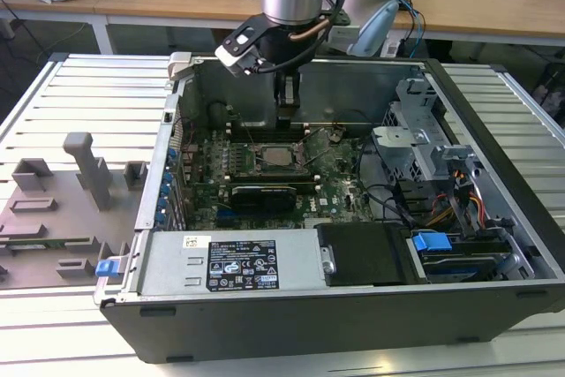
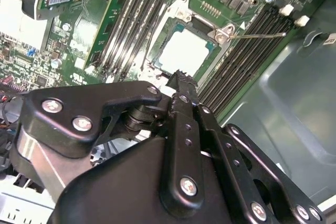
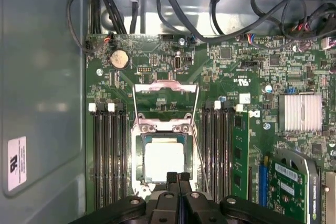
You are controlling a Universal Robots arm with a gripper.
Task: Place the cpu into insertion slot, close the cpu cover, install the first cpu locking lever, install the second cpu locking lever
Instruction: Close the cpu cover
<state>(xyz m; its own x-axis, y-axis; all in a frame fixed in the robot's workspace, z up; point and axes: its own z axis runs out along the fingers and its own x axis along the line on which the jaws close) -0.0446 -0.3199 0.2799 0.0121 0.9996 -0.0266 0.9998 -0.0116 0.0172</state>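
The cpu [image 3: 164,161], a pale silver square, lies flat in the insertion slot of the green motherboard [image 3: 252,61]; it shows too in the second wrist view [image 2: 184,53] and the exterior view [image 1: 280,159]. The cpu cover [image 3: 165,100], a silvery frame with a square window, is swung open and lies back from the slot. A thin wire locking lever [image 2: 258,35] stands loose beside the slot. My gripper [image 3: 178,176] hangs just above the cpu's near edge, fingers shut together with nothing between them; the exterior view shows the gripper [image 1: 287,110] over the slot.
The open black computer case [image 1: 494,302] surrounds the board. Memory slots [image 3: 107,150] flank the slot on both sides. A silver heatsink [image 3: 299,113], a green card [image 3: 289,182] and black cables [image 3: 173,19] lie nearby. A grey fixture plate [image 1: 53,209] sits at the exterior view's left.
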